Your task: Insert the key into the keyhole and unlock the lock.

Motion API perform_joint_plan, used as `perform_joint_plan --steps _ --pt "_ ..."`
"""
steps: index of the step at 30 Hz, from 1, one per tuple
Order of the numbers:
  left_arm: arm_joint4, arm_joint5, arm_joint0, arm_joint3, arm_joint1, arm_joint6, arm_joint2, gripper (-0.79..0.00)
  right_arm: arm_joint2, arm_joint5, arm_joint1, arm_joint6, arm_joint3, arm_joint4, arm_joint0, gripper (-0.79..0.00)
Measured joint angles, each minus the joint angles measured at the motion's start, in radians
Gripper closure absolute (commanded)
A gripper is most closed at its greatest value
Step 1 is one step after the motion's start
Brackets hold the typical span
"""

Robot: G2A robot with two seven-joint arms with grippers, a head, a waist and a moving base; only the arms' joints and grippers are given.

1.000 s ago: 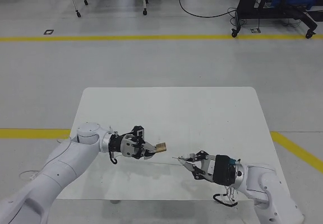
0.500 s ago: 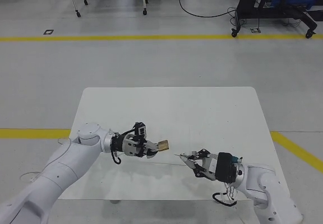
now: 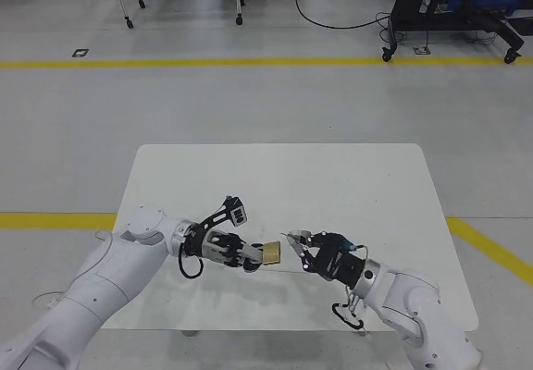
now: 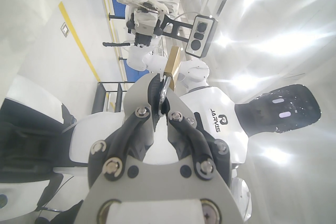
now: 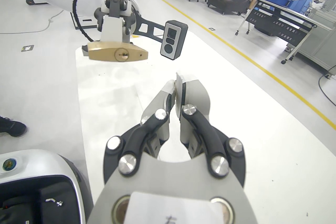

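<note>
A brass padlock (image 3: 268,252) hangs above the white table (image 3: 368,180), near its front middle. My left gripper (image 3: 251,255) is shut on its steel shackle (image 4: 163,89), and the brass body (image 4: 173,64) sticks out past the fingertips. In the right wrist view the padlock (image 5: 105,53) turns its keyhole (image 5: 121,54) toward my right gripper (image 5: 176,84). That gripper is shut on a thin key (image 5: 178,77), whose tip (image 3: 291,237) points at the lock a short gap away. Key and lock are apart.
The left arm's black camera bracket (image 3: 235,213) juts up beside the lock and also appears in the right wrist view as a dark box (image 5: 173,40). Bare table surface (image 5: 236,114) spreads behind and to the right of both grippers.
My right gripper has swung forward and left toward the padlock, closing the gap. The left wrist has rolled, raising its camera bracket and turning the lock's keyhole to the key.
</note>
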Motion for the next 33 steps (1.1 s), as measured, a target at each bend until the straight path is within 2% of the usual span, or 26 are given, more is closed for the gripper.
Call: perform_joint_plan --steps 5,18,25,28,33 --pt "0.057 -0.019 0.003 0.005 -0.007 0.034 -0.005 0.000 -0.035 0.052 -0.004 -0.001 -0.024 -0.040 -0.001 0.000" --pt "0.171 -0.064 0.013 0.000 -0.022 0.092 -0.021 0.000 -0.092 0.093 -0.007 -0.026 -0.079 -0.123 -0.031 0.000" --pt "0.217 -0.141 0.021 -0.005 -0.030 0.094 -0.034 0.000 -0.130 0.107 -0.008 -0.030 -0.108 -0.174 -0.046 0.000" --pt "0.205 -0.169 0.025 0.001 -0.031 0.079 -0.051 0.000 -0.123 0.106 -0.006 -0.062 -0.121 -0.176 -0.064 0.000" --pt "0.168 -0.147 0.034 0.010 -0.029 0.059 -0.081 0.000 -0.076 0.143 0.000 -0.166 -0.156 -0.176 -0.120 0.000"
